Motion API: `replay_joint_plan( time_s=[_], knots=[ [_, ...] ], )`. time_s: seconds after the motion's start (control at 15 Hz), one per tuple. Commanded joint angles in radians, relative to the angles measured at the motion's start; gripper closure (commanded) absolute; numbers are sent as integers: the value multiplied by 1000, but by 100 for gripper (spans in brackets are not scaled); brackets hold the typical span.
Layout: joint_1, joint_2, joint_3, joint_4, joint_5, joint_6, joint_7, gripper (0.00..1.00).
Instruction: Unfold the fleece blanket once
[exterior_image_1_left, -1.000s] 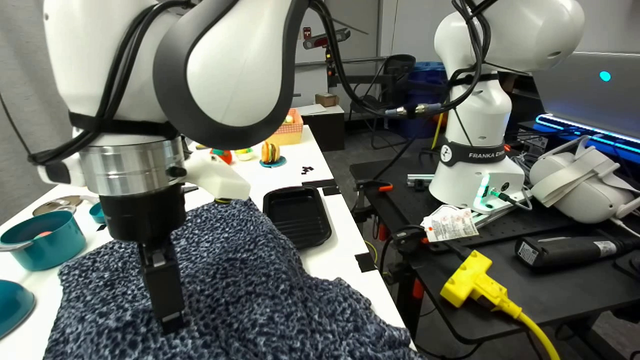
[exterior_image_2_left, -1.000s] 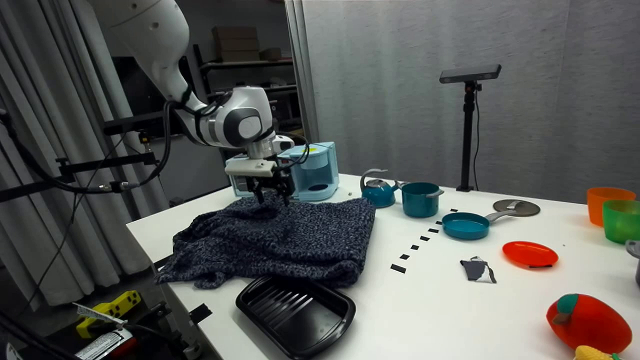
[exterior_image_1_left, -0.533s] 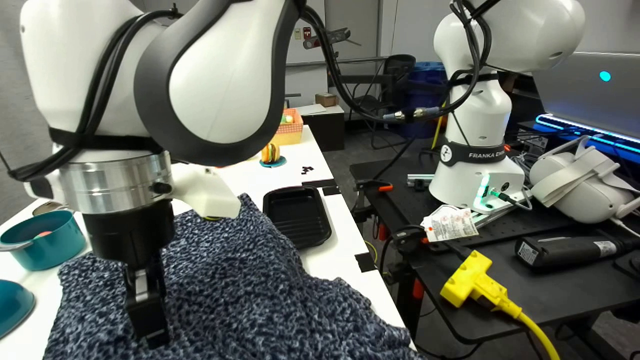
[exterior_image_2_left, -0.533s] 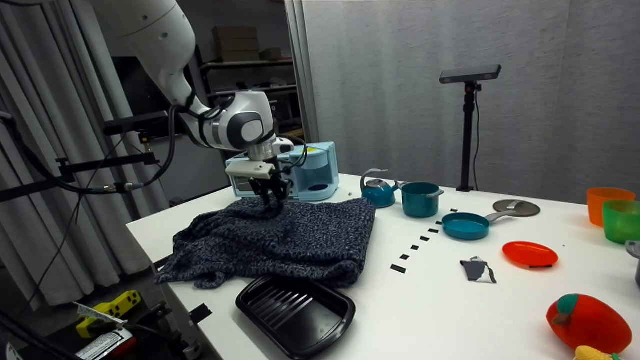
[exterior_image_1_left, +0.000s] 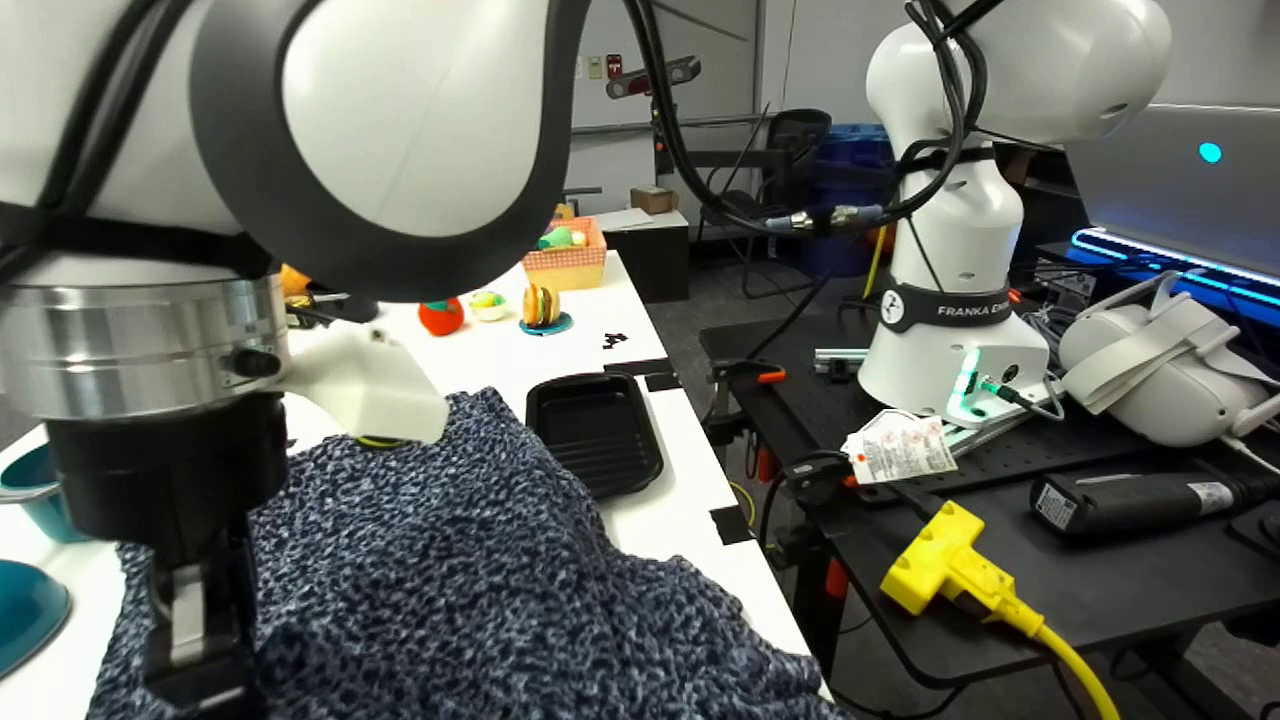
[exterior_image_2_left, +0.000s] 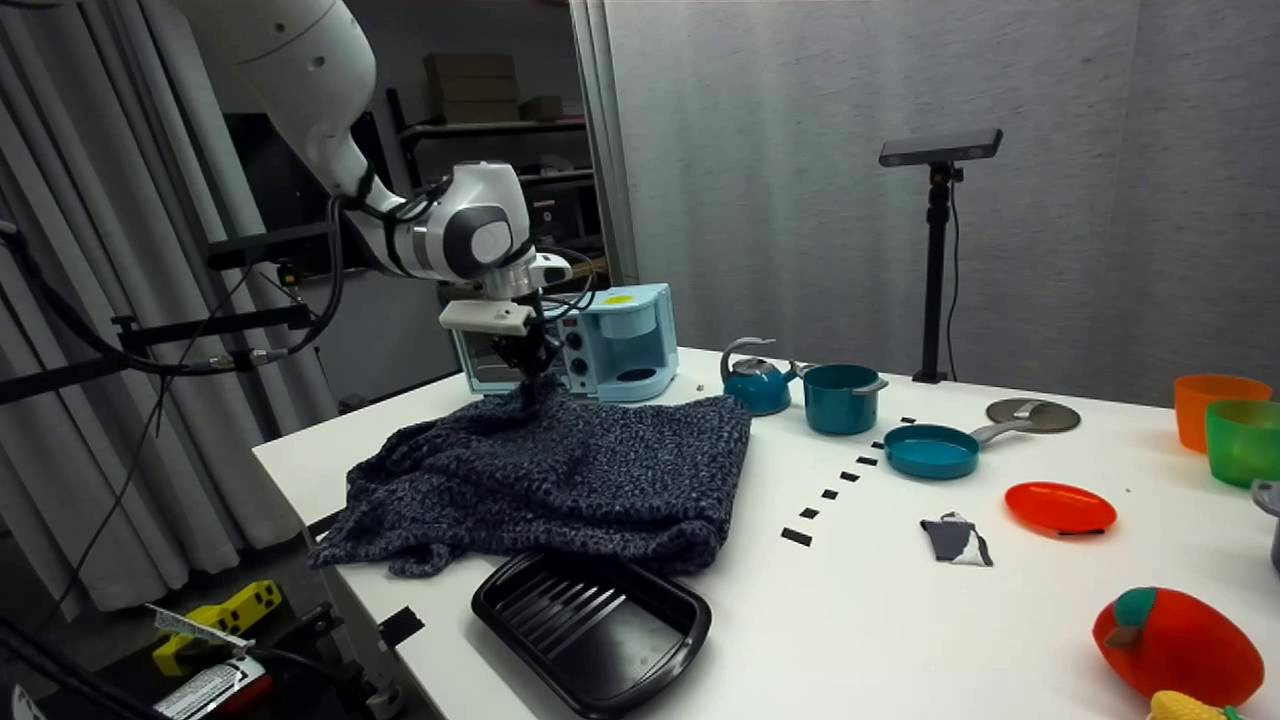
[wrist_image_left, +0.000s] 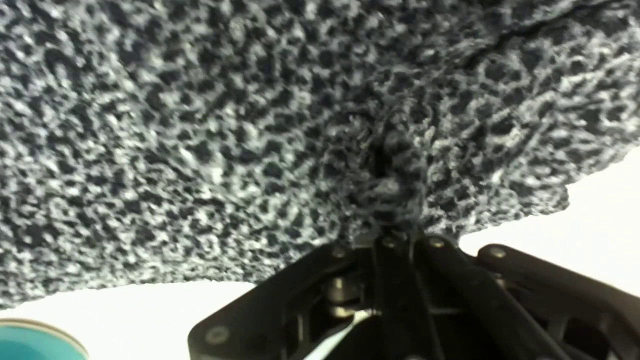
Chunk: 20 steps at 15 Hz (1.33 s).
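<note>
The fleece blanket (exterior_image_2_left: 640, 475), speckled navy and pale grey, lies in a rumpled, layered heap on the white table in both exterior views. My gripper (exterior_image_2_left: 538, 378) is at its far side, where a small peak of cloth rises to the fingertips. Up close in the wrist view, the jaws of the gripper (wrist_image_left: 392, 235) are together and the blanket (wrist_image_left: 210, 150) bunches right at their tips. The fingertips themselves are mostly buried in the cloth. Most of the fabric still rests flat on the table.
A black tray (exterior_image_2_left: 590, 640) touches the blanket's near edge. Behind the gripper stands a light blue toy coffee maker (exterior_image_2_left: 630, 345). A teal kettle (exterior_image_2_left: 757, 385), pot (exterior_image_2_left: 840, 398) and pan (exterior_image_2_left: 930, 450) stand beside the blanket. The table edge (exterior_image_1_left: 740, 560) runs along one side.
The gripper dipped into the blanket and its jaws came together. It has since risen slightly and shifted left in both exterior views, drawing up a small peak of cloth.
</note>
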Motion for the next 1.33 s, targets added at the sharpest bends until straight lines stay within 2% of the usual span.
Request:
replay_joint_plan(
  time_s=[0.0,0.4,0.47,0.6,1.13,1.27],
  knots=[
    [23,-35,50,37,39,-43,6,99],
    [61,-46,119,93,84,-52,7,99],
    [65,-43,125,103,91,-58,7,72],
    [79,-38,127,119,95,-66,15,65],
    [110,-43,124,151,100,-115,37,4],
    [108,-54,123,142,98,-111,34,0]
  ],
)
